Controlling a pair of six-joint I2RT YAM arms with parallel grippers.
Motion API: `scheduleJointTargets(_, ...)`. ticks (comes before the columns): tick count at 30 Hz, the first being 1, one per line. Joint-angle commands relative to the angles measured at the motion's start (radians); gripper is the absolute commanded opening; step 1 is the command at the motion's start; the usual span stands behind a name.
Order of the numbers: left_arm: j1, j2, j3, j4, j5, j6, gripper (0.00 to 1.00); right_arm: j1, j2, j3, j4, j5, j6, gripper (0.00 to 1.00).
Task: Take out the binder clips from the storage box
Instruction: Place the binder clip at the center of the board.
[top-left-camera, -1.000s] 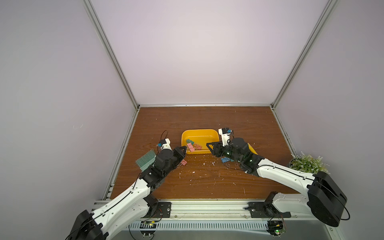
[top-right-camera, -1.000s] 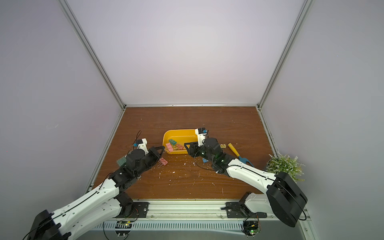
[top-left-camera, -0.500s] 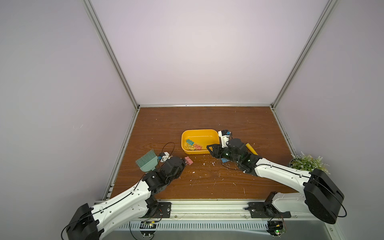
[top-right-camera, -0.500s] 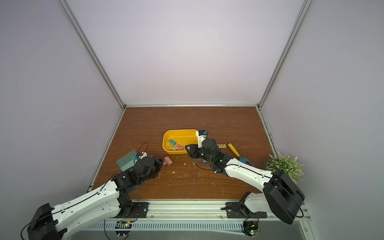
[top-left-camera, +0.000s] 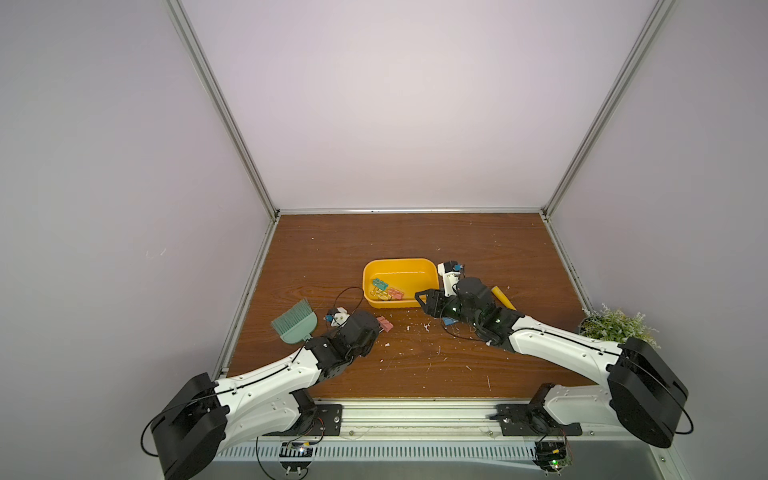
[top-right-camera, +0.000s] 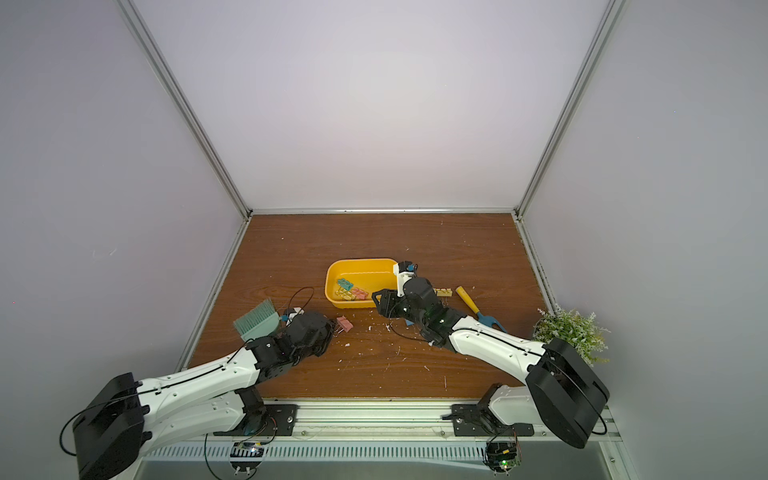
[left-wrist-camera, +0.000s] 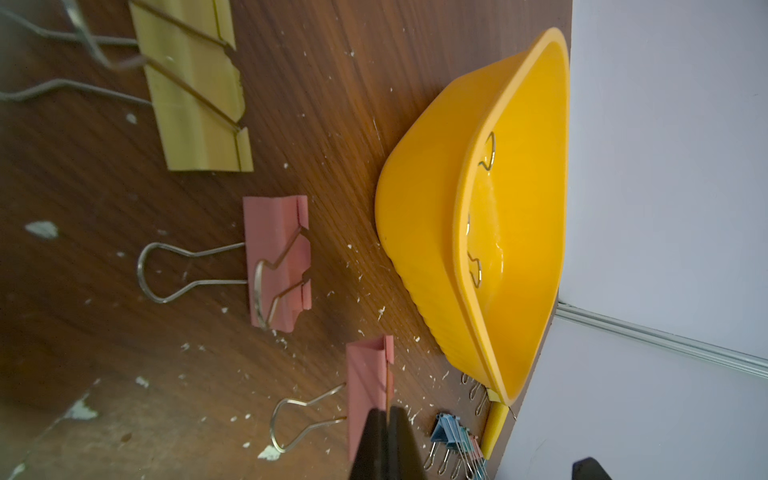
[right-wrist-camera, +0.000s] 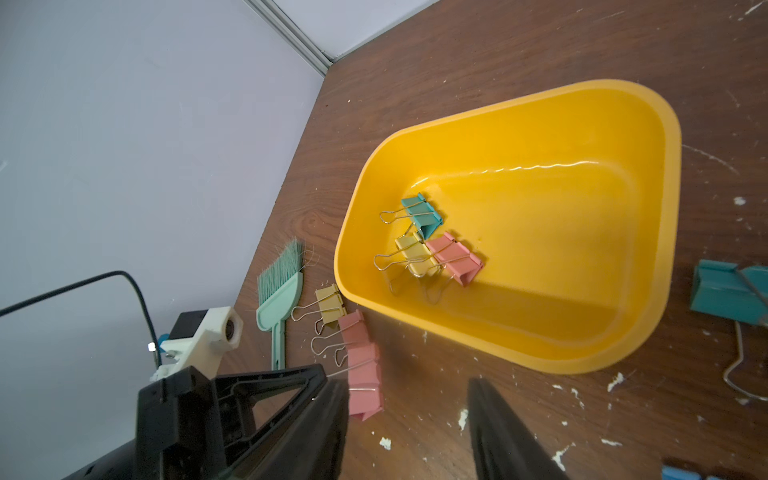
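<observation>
The yellow storage box (top-left-camera: 401, 261) (top-right-camera: 361, 262) (right-wrist-camera: 519, 99) stands mid-table. Three binder clips lie inside it: teal (right-wrist-camera: 422, 214), yellow (right-wrist-camera: 413, 253) and pink (right-wrist-camera: 455, 257). Left of the box, a yellow clip (left-wrist-camera: 199, 95) and a pink clip (left-wrist-camera: 276, 262) lie on the wood. My left gripper (left-wrist-camera: 386, 415) (top-left-camera: 373, 328) is low there, shut on the near end of another pink clip (left-wrist-camera: 368, 386) (top-left-camera: 384, 323) that touches the table. My right gripper (right-wrist-camera: 405, 399) (top-left-camera: 422, 301) hovers open and empty at the box's front right corner. A blue clip (top-left-camera: 448, 321) lies under it.
A teal hand brush (top-left-camera: 295, 324) lies left of my left arm. A yellow-handled garden fork (top-right-camera: 473, 305) and a potted plant (top-left-camera: 615, 326) sit on the right. A teal clip (right-wrist-camera: 727, 291) lies right of the box. White scraps (top-left-camera: 424, 328) dot the wood.
My left arm has come down and back from the box's left side to the table, bringing the pink clip with it. The right gripper has sunk slightly.
</observation>
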Motion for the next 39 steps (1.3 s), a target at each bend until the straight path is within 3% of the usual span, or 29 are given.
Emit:
scheduleJointTargets(1,-0.012,0.025,0.022,0.028,-0.047,-0.039,0.03,0.005,-0.024,0.048,-0.003,0.016,-0.011,0.53)
scheduleJointTargets(22,-0.011,0.153,0.035,0.067,-0.093,-0.124,0.07,0.003,-0.021,0.066,-0.046,0.025,-0.024,0.54)
scheduleJointTargets(26,-0.012,0.148,0.023,0.082,-0.089,-0.134,0.16,0.002,-0.022,0.069,-0.054,0.030,-0.025,0.54)
scheduleJointTargets(30,-0.011,0.134,0.020,0.099,-0.080,-0.128,0.32,0.002,-0.019,0.071,-0.049,0.031,-0.025,0.54)
scheduleJointTargets(39,-0.011,-0.020,0.031,-0.093,-0.159,-0.084,0.42,0.002,0.002,0.077,-0.036,0.024,-0.018,0.54)
